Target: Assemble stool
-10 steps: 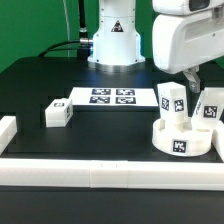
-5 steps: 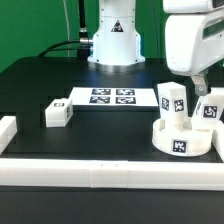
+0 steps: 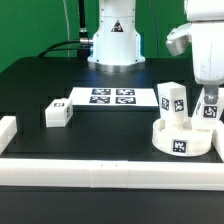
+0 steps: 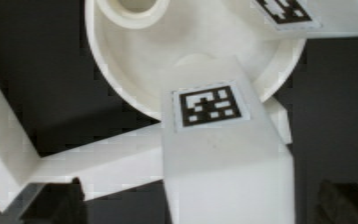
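Black table [image 3: 40, 85] | gripper [image 3: 207, 96] jaws spread wide | over leg [image 3: 211, 113], seemingly touching nothing

2 legs [image 3: 173, 103] on seat [image 3: 163, 138], 3rd leg [image 3: 57, 114] exterior view's left

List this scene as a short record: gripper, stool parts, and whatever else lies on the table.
gripper: open, over the seat, close to one standing leg
seat: round, white, on the table, at the exterior view's right
standing legs: two, upright on the seat
loose leg: on the table at the exterior view's left, apart from the seat
marker board: flat, behind the loose leg
border rails: along the front and left edges
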`<action>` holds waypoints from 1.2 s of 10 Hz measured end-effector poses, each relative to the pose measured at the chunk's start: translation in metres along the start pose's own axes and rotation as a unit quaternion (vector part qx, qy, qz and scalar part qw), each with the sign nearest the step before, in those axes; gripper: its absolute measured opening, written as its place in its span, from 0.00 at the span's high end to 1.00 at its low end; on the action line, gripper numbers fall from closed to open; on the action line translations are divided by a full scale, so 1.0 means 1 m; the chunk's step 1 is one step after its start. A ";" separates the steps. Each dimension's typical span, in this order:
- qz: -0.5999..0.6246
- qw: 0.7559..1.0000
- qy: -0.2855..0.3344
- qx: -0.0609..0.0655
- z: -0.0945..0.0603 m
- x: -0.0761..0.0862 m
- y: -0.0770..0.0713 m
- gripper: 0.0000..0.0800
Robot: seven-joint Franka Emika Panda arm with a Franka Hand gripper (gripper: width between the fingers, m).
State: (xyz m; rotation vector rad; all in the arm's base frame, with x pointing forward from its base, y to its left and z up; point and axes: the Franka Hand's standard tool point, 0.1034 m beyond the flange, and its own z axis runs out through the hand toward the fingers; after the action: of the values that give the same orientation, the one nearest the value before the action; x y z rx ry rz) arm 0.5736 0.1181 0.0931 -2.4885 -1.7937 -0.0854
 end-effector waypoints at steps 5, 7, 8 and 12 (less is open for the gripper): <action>0.001 1.000 -0.002 0.003 0.006 -0.002 -0.001 0.20; 0.010 1.000 -0.002 0.003 0.006 -0.002 -0.001 0.58; 0.019 1.000 -0.002 0.003 0.006 -0.002 -0.001 0.58; 0.127 0.992 0.002 0.011 0.005 -0.006 0.000 0.58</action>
State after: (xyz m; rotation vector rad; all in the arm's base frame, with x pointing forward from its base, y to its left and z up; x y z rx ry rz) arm 0.5722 0.1131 0.0875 -2.6731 -1.4513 -0.0559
